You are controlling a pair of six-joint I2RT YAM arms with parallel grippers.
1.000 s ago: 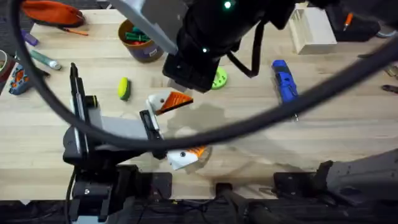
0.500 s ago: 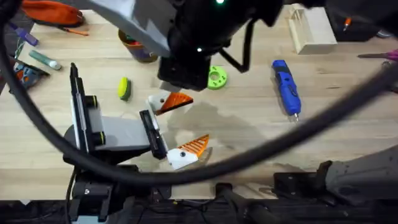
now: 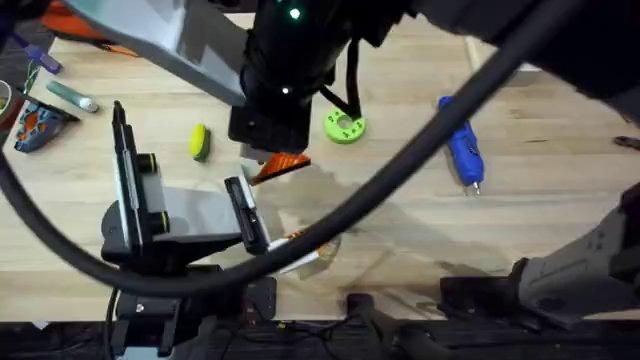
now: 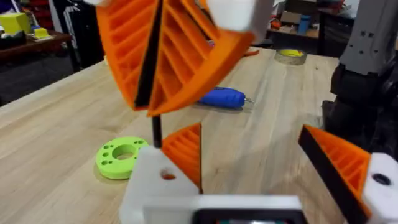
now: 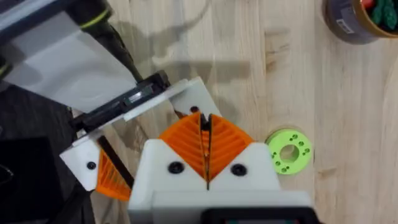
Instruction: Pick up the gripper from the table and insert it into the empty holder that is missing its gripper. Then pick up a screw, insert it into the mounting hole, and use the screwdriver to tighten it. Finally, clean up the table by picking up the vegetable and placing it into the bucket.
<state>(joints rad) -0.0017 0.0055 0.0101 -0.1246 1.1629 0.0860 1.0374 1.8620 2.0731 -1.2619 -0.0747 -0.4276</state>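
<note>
My right gripper [image 5: 206, 152] is pinched shut on a thin black screw, right over the white holder [image 5: 180, 99]; left gripper [image 4: 273, 165] spread wide.

The right arm's black bulk [image 3: 285, 70] is hanging over the middle of the bench [image 3: 400, 250], its claw [image 5: 206, 163] sitting right above the holder [image 5: 186, 99], so access there is blocked from overhead. A thick black cable [image 3: 400, 170] is sweeping across the bench in a wide arc. Open wood is lying between the green disc [image 3: 345, 127] and the screwdriver [image 3: 461, 144] (both flat on the bench). The vegetable [image 3: 200, 141] is lying clear of the left arm's upright link [image 3: 125, 190].
</note>
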